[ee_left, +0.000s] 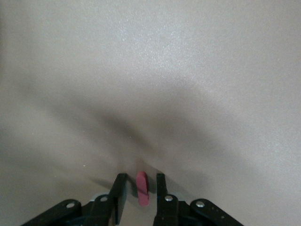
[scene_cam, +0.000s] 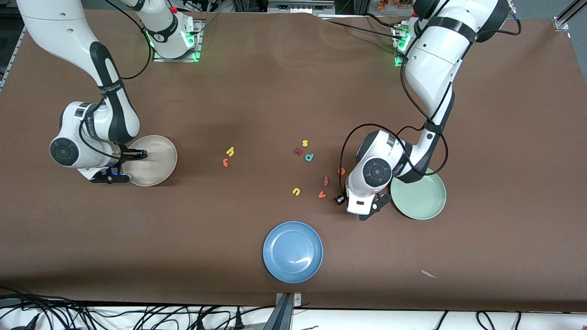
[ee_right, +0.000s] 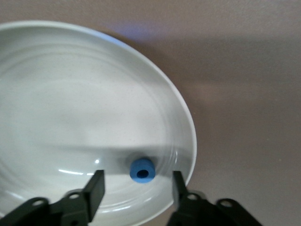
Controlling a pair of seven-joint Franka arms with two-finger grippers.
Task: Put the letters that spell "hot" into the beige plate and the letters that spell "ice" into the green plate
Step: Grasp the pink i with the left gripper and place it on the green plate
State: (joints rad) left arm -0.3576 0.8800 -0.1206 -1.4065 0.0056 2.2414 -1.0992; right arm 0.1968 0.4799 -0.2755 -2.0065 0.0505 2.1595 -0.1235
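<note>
The blue "o" (ee_right: 142,169) lies in the beige plate (scene_cam: 158,153) close to its rim (ee_right: 184,110). My right gripper (scene_cam: 122,167) hangs open just over it (ee_right: 137,173), touching nothing. My left gripper (scene_cam: 374,207) is low beside the green plate (scene_cam: 422,197), toward the right arm's end. It is open (ee_left: 141,175), with the maroon "i" (ee_left: 143,192) between its fingers and a gap on each side. Mid-table lie the yellow "h" (scene_cam: 230,151) and orange "t" (scene_cam: 225,162). The orange "e" (scene_cam: 341,171) sits next to the left arm's hand.
A blue plate (scene_cam: 292,252) sits nearest the front camera. Loose letters lie mid-table: yellow "s" (scene_cam: 305,143), a dark red letter (scene_cam: 298,151), teal "d" (scene_cam: 309,157), red "f" (scene_cam: 326,180), yellow "u" (scene_cam: 296,191), orange "v" (scene_cam: 322,195).
</note>
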